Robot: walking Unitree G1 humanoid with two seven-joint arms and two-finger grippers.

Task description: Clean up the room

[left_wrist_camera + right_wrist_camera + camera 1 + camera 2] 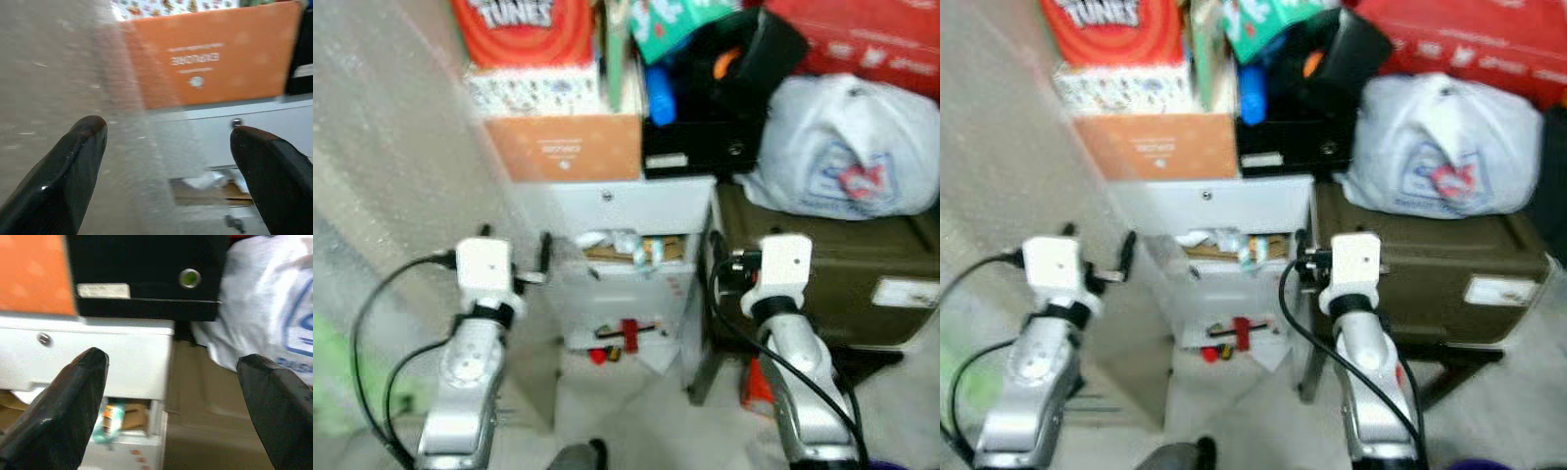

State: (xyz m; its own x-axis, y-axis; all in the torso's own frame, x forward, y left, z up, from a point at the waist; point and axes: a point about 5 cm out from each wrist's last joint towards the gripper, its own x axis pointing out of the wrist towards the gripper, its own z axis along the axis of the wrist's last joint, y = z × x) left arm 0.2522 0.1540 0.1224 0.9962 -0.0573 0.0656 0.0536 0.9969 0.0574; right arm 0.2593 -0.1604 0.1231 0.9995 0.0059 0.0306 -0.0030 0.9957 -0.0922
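We hold the left gripper and the right gripper wide open and empty before the white drawer unit. Its open drawer is overfull; reaching in carelessly could spill the clutter.

Orange box, white drawer unit, olive trunk, blk bin.

White drawer unit and olive-brown chest, side by side, both loaded on top.
Carried an orange box at 11 o'clock and a black box at 12 on the unit; bore a white plastic bag at 2 o'clock on the chest.
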